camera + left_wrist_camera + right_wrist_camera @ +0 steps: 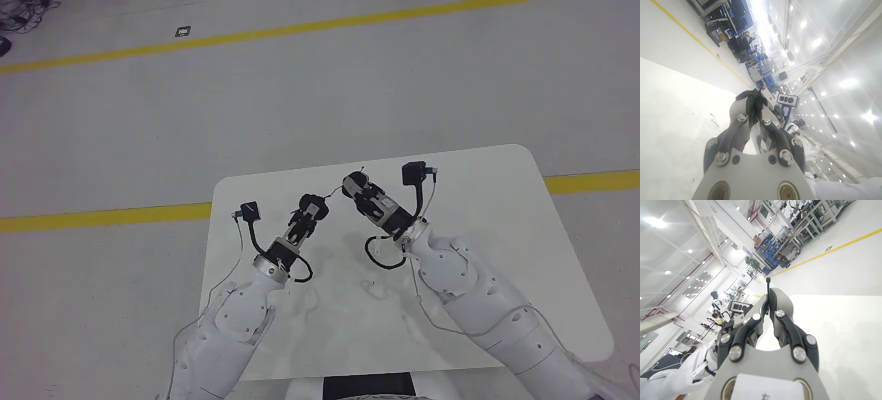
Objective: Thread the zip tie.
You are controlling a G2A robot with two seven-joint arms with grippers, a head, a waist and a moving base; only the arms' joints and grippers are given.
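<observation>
My right tool [768,299] is clamped on the black zip tie [768,285], whose head sticks out just past the fingertips, above the white counter [500,190]. My left tool [756,102] hangs near it, fingers pressed together. I cannot tell whether anything is pinched between them.

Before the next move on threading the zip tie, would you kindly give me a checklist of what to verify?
1. Right pincer gripping zip tie: ok, shut on it.
2. Tie's head clear of the pincer: ok, protruding.
3. Left pincer holding the tail: cannot tell; black material bunched at its tips.
4. Pincers close together above table: ok.
5. Tail aligned with head: cannot tell.
</observation>
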